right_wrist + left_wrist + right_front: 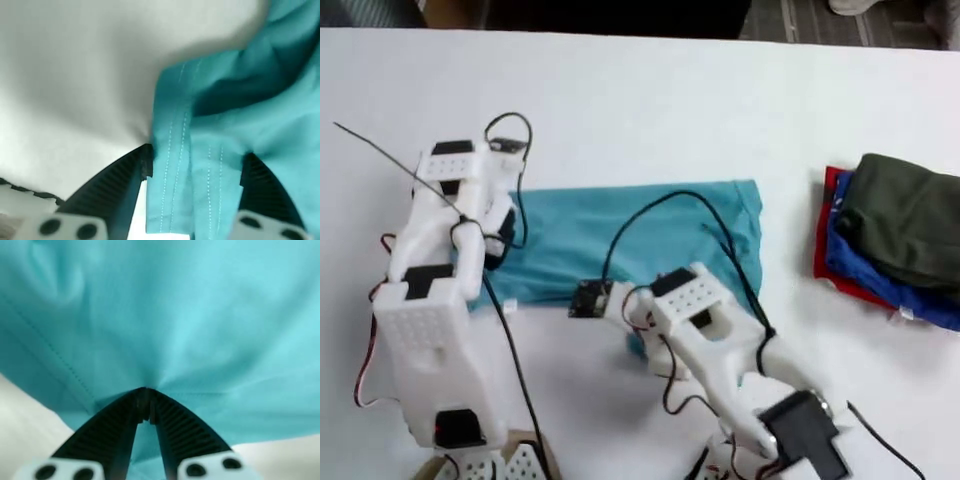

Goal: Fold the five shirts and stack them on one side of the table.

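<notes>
A teal shirt (pixel 640 225) lies flat near the middle of the white table (pixel 670 100), spread as a wide band with its longer sides running across the table. The left arm (pixel 430 300) stands over the shirt's left end. Seen from its wrist, the left end effector (pixel 145 402) has its two black fingers pressed together with a pinch of teal cloth caught between the tips, and creases fan out from that spot.

The right arm (pixel 720 340) leans in from the near edge of the table toward the shirt's near side. The right end effector (pixel 197 167) is spread wide, one finger on bare table just beside the cloth and the other on the far side of a stitched hem (pixel 172 200) that lies between them – the fingers are not closed on it. A black cable (pixel 650 205) from this arm loops over the shirt.

Well apart, on the right side of the table, sits a pile of folded shirts: a dark green shirt (pixel 910 215) on top, a blue shirt (pixel 865 270) under it, and a red shirt (pixel 823 235) at the bottom – its edge shows along the side nearest the teal one.
</notes>
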